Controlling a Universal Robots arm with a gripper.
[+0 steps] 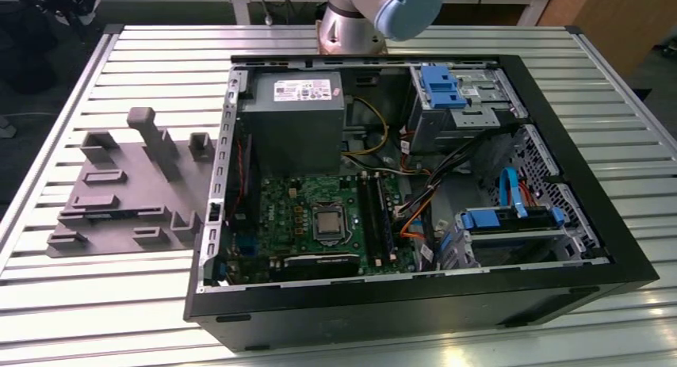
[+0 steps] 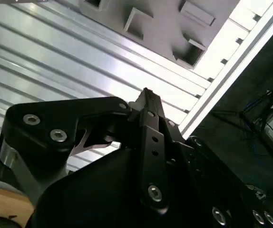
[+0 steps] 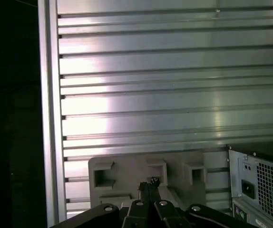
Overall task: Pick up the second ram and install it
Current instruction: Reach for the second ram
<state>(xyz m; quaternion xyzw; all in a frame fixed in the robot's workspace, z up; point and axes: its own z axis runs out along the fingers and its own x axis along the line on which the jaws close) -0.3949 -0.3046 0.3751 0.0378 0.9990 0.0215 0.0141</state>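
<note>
Closed tool [image 3: 148, 184] hangs above slatted aluminium table [image 3: 174, 95] near grey tray [image 3: 127, 167].

- The arm [image 1: 349, 26], seen in the exterior view, is a rounded tube of brushed silver-grey metal.
- Its joint carries a smooth pale blue cap [image 1: 413, 6] (round-edged, slightly glossy).
- The gripper [image 2: 146, 95] [image 3: 148, 183], in both wrist views, is matt black throughout and built of flat, angular link plates.
- Bright silver screws [image 2: 58, 136] sit at the pivots, and the slim fingers [image 2: 153, 137] bear small round holes.
</note>
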